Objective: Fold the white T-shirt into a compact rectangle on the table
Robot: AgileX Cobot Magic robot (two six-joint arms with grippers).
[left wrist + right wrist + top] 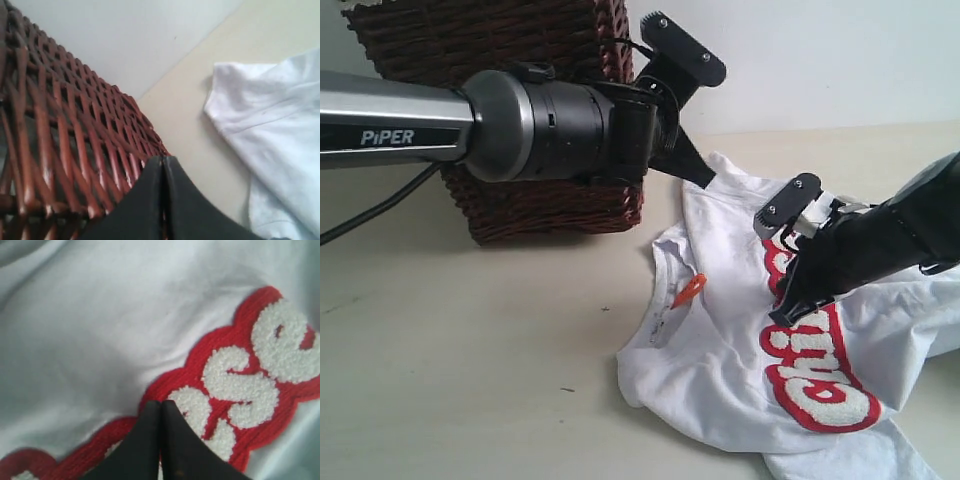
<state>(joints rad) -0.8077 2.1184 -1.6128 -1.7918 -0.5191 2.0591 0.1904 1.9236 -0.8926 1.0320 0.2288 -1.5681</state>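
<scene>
Left gripper (162, 159) is pressed shut and empty — the wicker basket (60, 140) sits just beside it. Right gripper (161, 404) is shut too, holding nothing — its tip is over the white T-shirt (100, 330), at the lettering (240, 385).

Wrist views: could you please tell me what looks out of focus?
Left wrist view: the left gripper and the nearest basket weave look soft. Right wrist view: the right gripper is blurred, while the fuzzy lettering on the white T-shirt is crisp.

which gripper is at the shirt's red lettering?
The right gripper, shut, over the lettering; the left gripper sits by the wicker basket, away from it.
</scene>
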